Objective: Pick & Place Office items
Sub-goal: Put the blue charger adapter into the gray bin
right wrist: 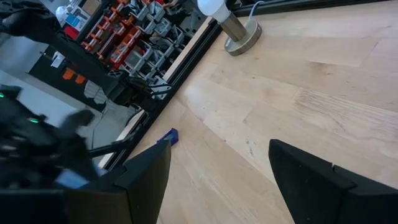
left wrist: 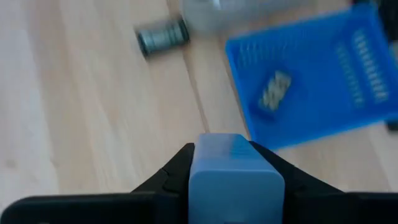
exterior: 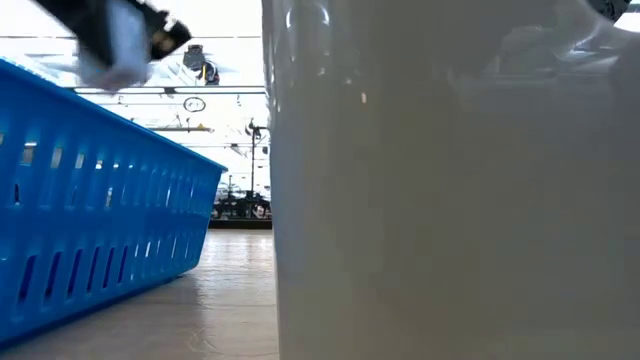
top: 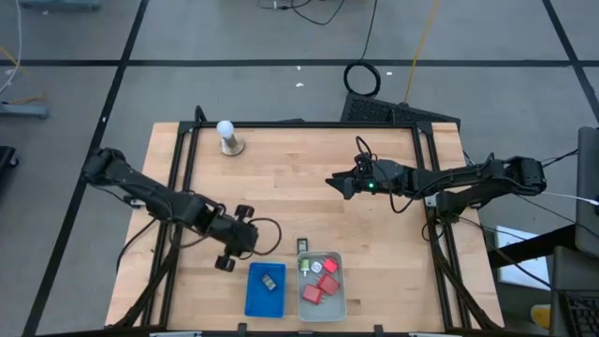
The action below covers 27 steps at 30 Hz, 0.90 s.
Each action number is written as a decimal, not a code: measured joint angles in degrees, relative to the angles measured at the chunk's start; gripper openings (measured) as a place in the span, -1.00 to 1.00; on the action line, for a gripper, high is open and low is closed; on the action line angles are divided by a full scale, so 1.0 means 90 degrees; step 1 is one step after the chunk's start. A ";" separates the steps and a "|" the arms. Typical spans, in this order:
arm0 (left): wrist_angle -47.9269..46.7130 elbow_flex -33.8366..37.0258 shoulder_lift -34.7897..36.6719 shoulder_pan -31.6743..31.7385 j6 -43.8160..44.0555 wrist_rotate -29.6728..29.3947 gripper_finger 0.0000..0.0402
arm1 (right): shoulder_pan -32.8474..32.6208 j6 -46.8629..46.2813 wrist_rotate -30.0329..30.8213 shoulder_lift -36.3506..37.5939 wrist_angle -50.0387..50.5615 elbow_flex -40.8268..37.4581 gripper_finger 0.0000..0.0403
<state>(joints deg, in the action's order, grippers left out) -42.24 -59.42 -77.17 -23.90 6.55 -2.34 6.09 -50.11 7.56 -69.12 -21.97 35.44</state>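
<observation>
Left gripper [top: 228,251] sits lower left of centre in the high view, just left of the blue tray [top: 251,298], above the wood table [top: 299,178]. Left wrist view: jaws clamped on a light blue block [left wrist: 235,177], which fills the gap btwn the two dark fingers [left wrist: 177,168]. The same block appears blurred at upper left of the low view, above the blue tray wall.

Blue tray holds one small pale item [top: 270,282], roughly mid-tray; too blurred to say more. Pale grey tray [top: 341,304] is just right of the blue one, lower centre of the high view. Inside it: three red blocks [top: 318,286], plus a green-ish piece [top: 303,267] and a small round thing at the upper end; details too small to tell. A small black item [top: 302,246] lies on the table just above the grey tray's upper left corner.

Right gripper [top: 339,183] hangs right of centre in the high view, well apart from both trays. Right wrist view: jaws apart, nothing btwn them.

White ball on round base [top: 227,137] stands upper left on the table, near the edge.
</observation>
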 joint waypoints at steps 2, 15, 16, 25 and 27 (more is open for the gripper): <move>0.0007 -0.0356 -0.0023 0.0103 -0.0127 -0.0116 -0.44 | 0.0000 0.0009 0.0004 0.0000 0.0008 0.0000 0.32; 0.0000 -0.1967 -0.0085 0.0585 -0.0700 -0.0264 -0.44 | 0.0000 0.0026 0.0009 0.0000 0.0025 0.0000 0.32; -0.0007 -0.2018 -0.0085 0.0588 -0.0706 -0.0260 -0.44 | 0.0000 0.0027 0.0009 0.0000 0.0031 0.0000 0.32; 0.0690 -0.2136 -0.0293 0.0588 -0.0765 -0.0040 -0.44 | 0.0001 0.0027 0.0011 0.0000 0.0061 0.0000 0.32; 0.0871 -0.2136 -0.0427 0.0588 -0.0781 -0.0023 -0.44 | 0.0000 0.0027 0.0011 -0.0002 0.0075 0.0000 0.32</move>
<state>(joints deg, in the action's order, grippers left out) -34.40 -78.65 -81.01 -18.61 -0.48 -2.54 6.09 -49.87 7.66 -69.14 -21.30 35.44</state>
